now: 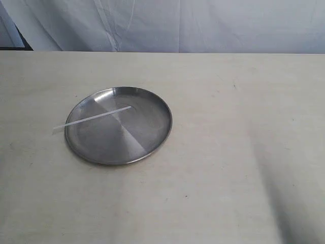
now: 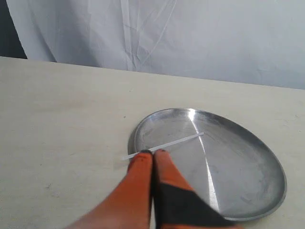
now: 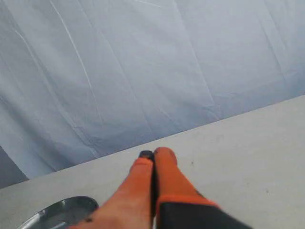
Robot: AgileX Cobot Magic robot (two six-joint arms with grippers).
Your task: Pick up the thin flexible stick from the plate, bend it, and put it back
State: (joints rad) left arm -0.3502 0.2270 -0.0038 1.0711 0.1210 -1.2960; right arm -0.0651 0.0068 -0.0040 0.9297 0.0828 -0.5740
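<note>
Left wrist view: left fingers (image 2: pixel 140 169) pressed together, empty, pointed at the stick (image 2: pixel 167 143); not touching it, as far as I can tell. Same for right fingers (image 3: pixel 164 167): pressed together, empty, over the bench (image 3: pixel 248 157). Only the stick lies in the plate (image 1: pixel 127 145): one end near centre, other overhanging the rim at 9 o'clock in exterior view. Likely a handy free end to pinch. Behind, white cloth (image 1: pixel 203 25).

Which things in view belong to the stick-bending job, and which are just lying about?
For the job:
- thin flexible stick, lying across the plate with one end past the rim
- plate
- left gripper, shut
- right gripper, shut

Just there:
- table
- white cloth behind it
</note>
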